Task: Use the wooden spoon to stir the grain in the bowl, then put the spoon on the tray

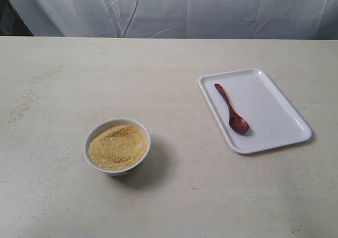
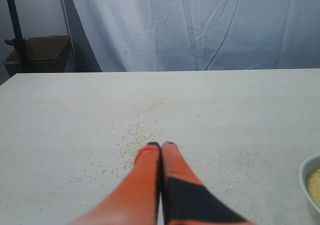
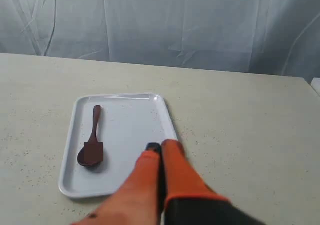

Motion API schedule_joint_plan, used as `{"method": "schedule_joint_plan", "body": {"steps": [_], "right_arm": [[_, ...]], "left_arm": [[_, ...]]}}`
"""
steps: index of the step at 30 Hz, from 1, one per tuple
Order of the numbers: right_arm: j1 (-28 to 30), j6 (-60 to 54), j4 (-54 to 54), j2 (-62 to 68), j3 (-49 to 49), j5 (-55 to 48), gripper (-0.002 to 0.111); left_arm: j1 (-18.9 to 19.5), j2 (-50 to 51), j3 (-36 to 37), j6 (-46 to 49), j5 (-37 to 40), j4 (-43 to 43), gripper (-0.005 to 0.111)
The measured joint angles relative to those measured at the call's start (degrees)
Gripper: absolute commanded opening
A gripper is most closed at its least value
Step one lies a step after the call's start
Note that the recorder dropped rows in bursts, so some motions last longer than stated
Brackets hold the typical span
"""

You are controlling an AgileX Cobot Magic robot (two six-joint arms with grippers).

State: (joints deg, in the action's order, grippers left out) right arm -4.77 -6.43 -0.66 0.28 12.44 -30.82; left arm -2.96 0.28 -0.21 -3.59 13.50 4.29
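Observation:
The wooden spoon (image 1: 231,108) lies inside the white tray (image 1: 274,103) at the right, head toward the front; it also shows in the right wrist view as the spoon (image 3: 92,142) on the tray (image 3: 135,125). The white bowl (image 1: 117,145) at front left holds a mound of golden grain (image 1: 116,146); its rim (image 2: 307,177) peeks into the left wrist view. Neither gripper appears in the exterior view. My left gripper (image 2: 161,145) is shut and empty above scattered grains. My right gripper (image 3: 160,145) is shut and empty over the tray's near right edge, apart from the spoon.
Loose grains (image 2: 140,130) are scattered over the beige table (image 1: 174,195), mostly at the far left. A white curtain (image 1: 185,10) hangs behind the table. A cardboard box (image 2: 40,52) sits beyond the table's far corner.

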Motion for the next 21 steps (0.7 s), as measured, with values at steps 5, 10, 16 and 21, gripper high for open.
{"method": "schedule_joint_plan", "body": {"steps": [5, 10, 16, 21], "right_arm": [[0.0, 1.08, -6.09, 0.0, 0.0, 0.12, -0.001], [0.0, 1.68, -7.17, 0.0, -0.42, 0.65, -0.001], [0.0, 1.89, -7.3, 0.0, -1.96, 1.52, -0.001], [0.0, 1.89, -7.38, 0.0, -2.09, 2.06, -0.001]], "left_arm": [[0.0, 0.0, 0.0, 0.0, 0.0, 0.0, 0.0], [0.0, 0.0, 0.0, 0.0, 0.0, 0.0, 0.0], [0.0, 0.0, 0.0, 0.0, 0.0, 0.0, 0.0], [0.0, 0.0, 0.0, 0.0, 0.0, 0.0, 0.0]]}}
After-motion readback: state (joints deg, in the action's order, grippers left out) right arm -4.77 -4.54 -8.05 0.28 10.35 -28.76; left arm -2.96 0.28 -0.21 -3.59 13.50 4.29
